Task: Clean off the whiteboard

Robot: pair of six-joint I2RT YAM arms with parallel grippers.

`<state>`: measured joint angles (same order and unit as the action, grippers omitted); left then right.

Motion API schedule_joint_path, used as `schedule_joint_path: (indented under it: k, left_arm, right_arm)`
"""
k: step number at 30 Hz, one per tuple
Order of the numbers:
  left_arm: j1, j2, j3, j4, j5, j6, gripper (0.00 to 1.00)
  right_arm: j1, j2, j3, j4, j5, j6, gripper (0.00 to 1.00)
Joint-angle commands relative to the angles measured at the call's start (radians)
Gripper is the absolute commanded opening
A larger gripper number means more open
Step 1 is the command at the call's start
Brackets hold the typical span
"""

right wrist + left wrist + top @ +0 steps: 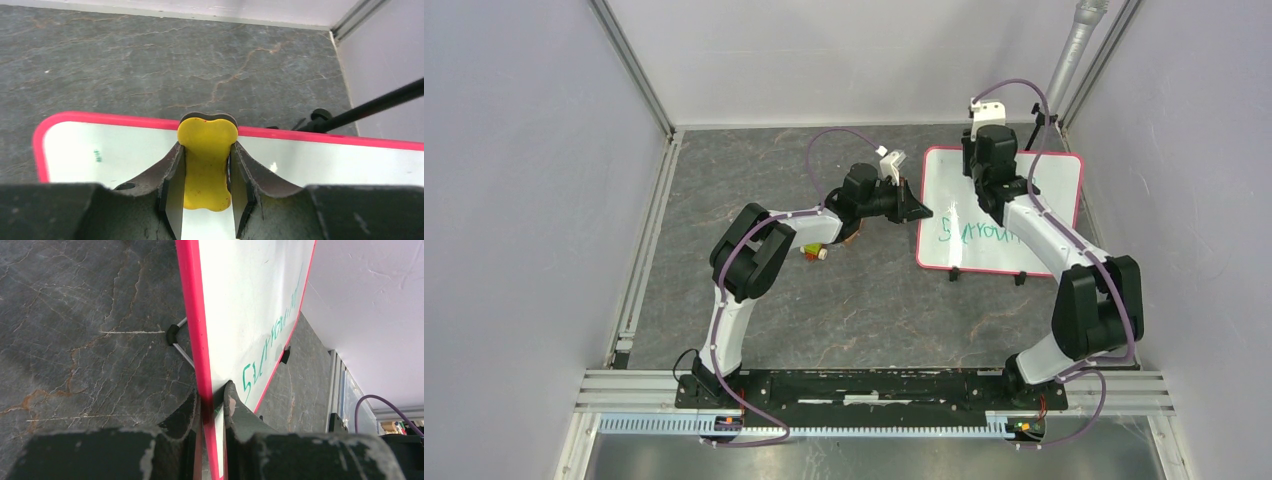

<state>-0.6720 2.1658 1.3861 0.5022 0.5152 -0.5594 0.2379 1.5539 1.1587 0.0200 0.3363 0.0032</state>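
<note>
Left gripper: I clamp the board, left edge.
Right gripper: I pinch yellow eraser.
Progress: writing not wiped.

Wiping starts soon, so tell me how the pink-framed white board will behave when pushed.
The pink-framed white board looks thin and light, so it would probably slide or tip on its small black feet. Clamped at one edge by the left gripper, it should hold, though it may flex.

This is looking like a robotics lab cell: pale panels and aluminium framing are enclosing a stone-patterned table with a black mounting rail.
</note>
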Motion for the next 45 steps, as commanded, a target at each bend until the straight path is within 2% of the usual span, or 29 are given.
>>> schedule_joint_path:
  k: [1, 7, 12, 20, 25, 32, 35, 39, 45]
  left_arm:
    - [0.009, 0.037, -0.036, -0.121, -0.23, 0.159, 0.02]
    - [0.008, 0.039, -0.032, -0.128, -0.237, 0.159, 0.02]
    - [0.008, 0.037, -0.031, -0.128, -0.239, 0.16, 0.02]
    - [0.008, 0.037, -0.033, -0.129, -0.237, 0.161, 0.02]
    - [0.006, 0.037, -0.033, -0.128, -0.237, 0.164, 0.02]
    - [0.006, 0.037, -0.033, -0.128, -0.236, 0.165, 0.02]
    - [0.006, 0.037, -0.033, -0.128, -0.235, 0.165, 0.02]
    - [0.006, 0.038, -0.032, -0.128, -0.238, 0.165, 0.02]
    - [0.005, 0.037, -0.032, -0.128, -0.241, 0.167, 0.02]
  right_arm:
    - [0.085, 0.018, 0.021, -0.017, -0.036, 0.023, 0.33]
    - [0.176, 0.095, 0.088, -0.057, -0.068, 0.043, 0.33]
    - [0.176, 0.099, 0.098, -0.063, -0.061, 0.044, 0.33]
    - [0.024, 0.048, 0.026, -0.101, -0.083, 0.067, 0.33]
    - [-0.04, -0.018, -0.059, -0.092, -0.029, 0.071, 0.34]
    - [-0.093, -0.123, -0.193, -0.027, 0.032, 0.103, 0.34]
    - [-0.102, -0.133, -0.203, -0.003, 0.032, 0.101, 0.34]
    - [-0.083, -0.113, -0.172, 0.005, -0.023, 0.078, 0.34]
    - [0.067, 0.011, -0.006, -0.07, -0.014, 0.054, 0.34]
